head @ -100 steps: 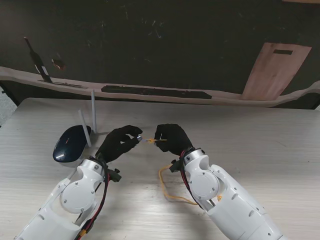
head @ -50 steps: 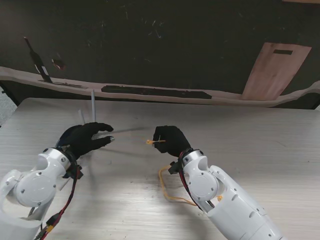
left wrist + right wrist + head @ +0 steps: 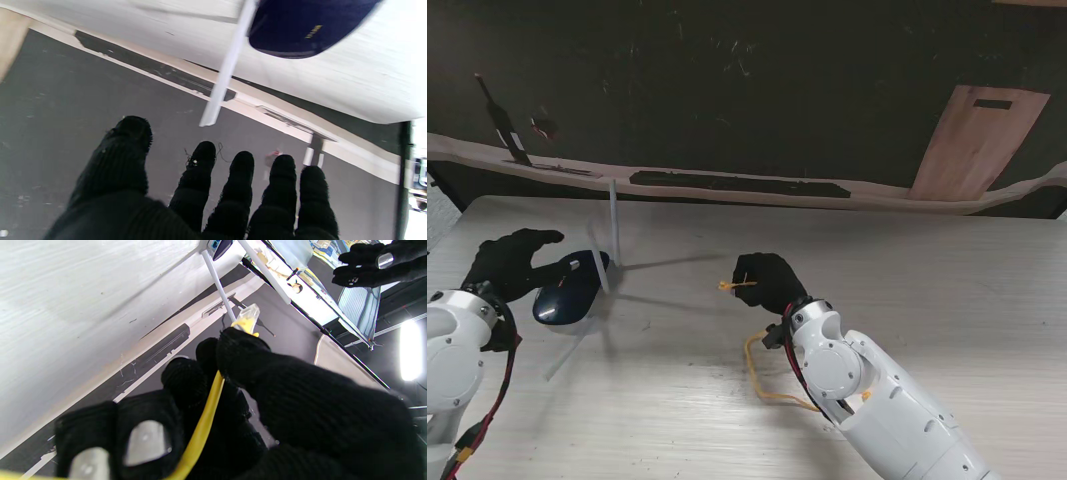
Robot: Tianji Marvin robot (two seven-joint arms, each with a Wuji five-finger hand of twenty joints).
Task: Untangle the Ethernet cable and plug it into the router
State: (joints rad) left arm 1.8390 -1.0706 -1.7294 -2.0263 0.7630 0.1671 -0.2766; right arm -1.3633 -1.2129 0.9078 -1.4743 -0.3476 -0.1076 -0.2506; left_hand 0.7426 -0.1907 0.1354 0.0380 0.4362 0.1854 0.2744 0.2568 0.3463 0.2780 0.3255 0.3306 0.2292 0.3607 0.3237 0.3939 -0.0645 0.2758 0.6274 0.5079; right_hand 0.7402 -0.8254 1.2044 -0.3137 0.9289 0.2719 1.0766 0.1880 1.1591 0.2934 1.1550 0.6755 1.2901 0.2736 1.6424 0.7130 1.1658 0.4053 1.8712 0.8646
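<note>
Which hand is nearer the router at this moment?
Left. The left hand hovers open just left of the router, well above it. The right hand sits well to its right, shut on the yellow Ethernet cable near its plug.

Bare table separates router from right hand.

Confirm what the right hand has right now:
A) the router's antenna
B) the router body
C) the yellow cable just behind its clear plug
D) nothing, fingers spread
C: the right hand pinches the yellow cable, and the clear plug sticks out past its fingertips.
</note>
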